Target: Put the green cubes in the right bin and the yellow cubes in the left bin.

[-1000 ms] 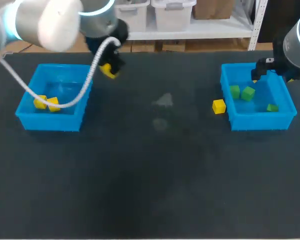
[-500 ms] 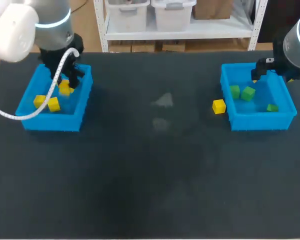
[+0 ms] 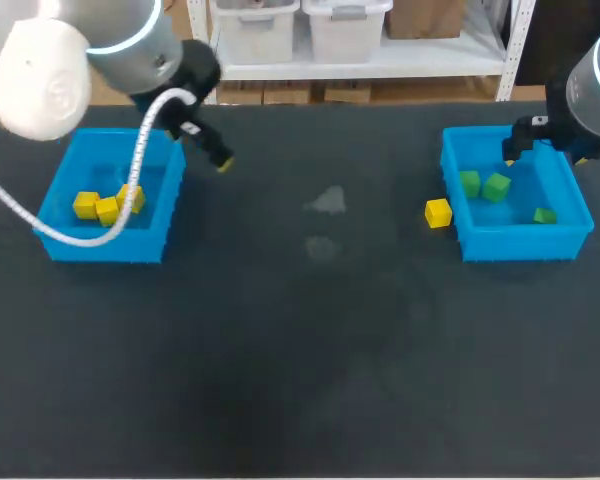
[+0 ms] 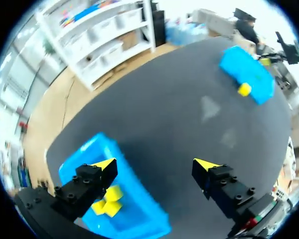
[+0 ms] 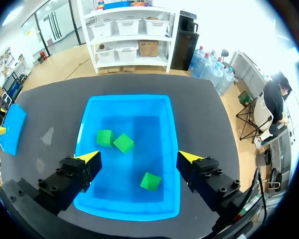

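Near side of table point(image 3: 300, 380): broad dark mat, bins well apart. At the left edge, left bin point(image 3: 102, 246) with three yellow cubes point(image 3: 107, 209) clustered inside. At the right edge, right bin point(image 3: 525, 243) with three green cubes point(image 3: 496, 186) inside (two close together, one apart). A loose yellow cube point(image 3: 438, 213) sits on the mat just beside its left wall. Farther back, left gripper point(image 4: 157, 164) is by the left bin's far-right corner, fingers spread wide, holding nothing. The right gripper point(image 5: 139, 157) is over the right bin, likewise spread, nothing gripped.
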You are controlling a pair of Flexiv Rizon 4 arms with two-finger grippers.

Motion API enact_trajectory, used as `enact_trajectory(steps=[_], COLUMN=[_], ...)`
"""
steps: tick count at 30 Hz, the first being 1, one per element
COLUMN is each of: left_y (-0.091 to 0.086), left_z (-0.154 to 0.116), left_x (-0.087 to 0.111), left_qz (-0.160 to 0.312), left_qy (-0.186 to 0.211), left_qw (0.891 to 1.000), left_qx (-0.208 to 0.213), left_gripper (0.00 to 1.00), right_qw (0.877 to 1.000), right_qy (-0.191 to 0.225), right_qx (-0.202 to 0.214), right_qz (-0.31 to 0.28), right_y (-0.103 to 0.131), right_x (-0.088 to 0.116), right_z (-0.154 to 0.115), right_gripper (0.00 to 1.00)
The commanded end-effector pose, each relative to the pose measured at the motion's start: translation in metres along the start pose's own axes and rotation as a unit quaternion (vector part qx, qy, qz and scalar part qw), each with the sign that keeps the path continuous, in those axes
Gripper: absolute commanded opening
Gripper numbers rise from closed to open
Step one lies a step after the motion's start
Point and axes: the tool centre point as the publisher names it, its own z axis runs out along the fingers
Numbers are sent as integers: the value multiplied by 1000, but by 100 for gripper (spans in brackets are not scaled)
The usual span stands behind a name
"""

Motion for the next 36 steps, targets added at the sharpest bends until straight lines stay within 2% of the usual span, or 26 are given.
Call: enact_trajectory(steps=[1,6,11,14,18,25,31,36], left_y=[-39,-89,-137,-157,-177,-198,-211,-224], left_z=[1,4,14,24,39,67,89,96], left_x=[-30,-56,-69,-70,-70,-72,-81,-94], left_qz=[93,166,243,282,314,323,311,310], left_qy=[-28,-43,-48,-44,-32,-4,16,18], left_qw=[994,981,958,942,929,925,933,935], left_qx=[45,91,146,173,194,201,178,173], left_gripper=[100,100,100,100,100,100,100,100], right_qw=[1000,1000,1000,1000,1000,1000,1000,1000], right_qy=[-5,-5,-5,-5,-5,-5,-5,-5], right_qx=[1,1,1,1,1,1,1,1], right_qz=[1,1,1,1,1,1,1,1], right_y=[0,0,0,0,0,0,0,0], right_x=[3,3,3,3,3,3,3,3], right_z=[-1,-1,-1,-1,-1,-1,-1,-1], right_gripper=[100,100,100,100,100,100,100,100])
